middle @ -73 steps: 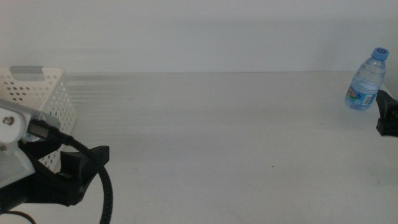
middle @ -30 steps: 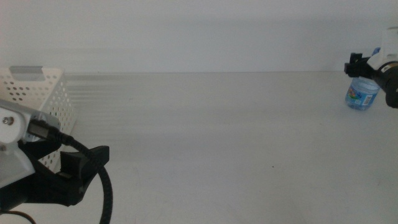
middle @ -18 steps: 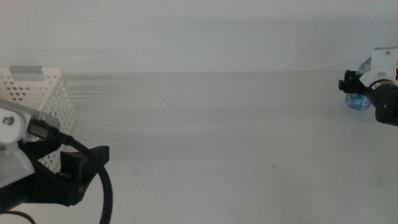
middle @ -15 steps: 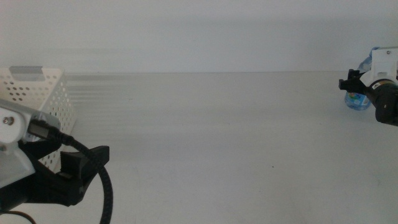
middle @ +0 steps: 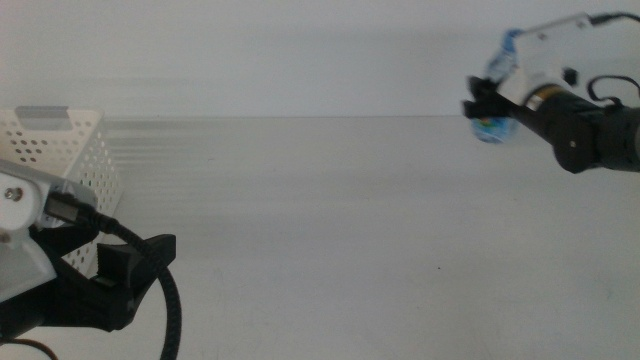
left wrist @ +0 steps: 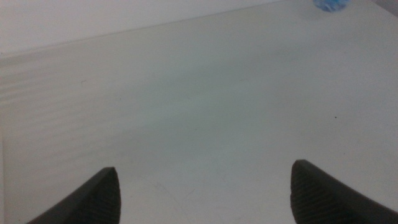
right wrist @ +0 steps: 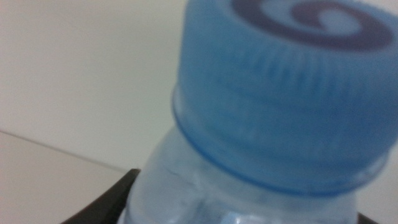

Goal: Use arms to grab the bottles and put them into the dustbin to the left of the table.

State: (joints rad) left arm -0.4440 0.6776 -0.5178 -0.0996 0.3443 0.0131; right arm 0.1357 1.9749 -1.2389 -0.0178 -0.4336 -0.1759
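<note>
- Right wrist view: small clear plastic water bottle [right wrist: 249, 180] with ribbed blue screw cap [right wrist: 292, 87] fills the frame, sitting between my two dark jaws, which are closed against its body just below the neck.
- Middle view: my right gripper [middle: 487, 105] holds that bottle [middle: 497, 100] lifted clear of the plain white matte table [middle: 350, 220], at far right, tilted.
- White perforated plastic dustbin [middle: 62, 150] stands at the table's far left, well apart from the bottle.
- My left gripper [left wrist: 202, 193] waits raised beside the dustbin, jaws spread wide, nothing between them.
</note>
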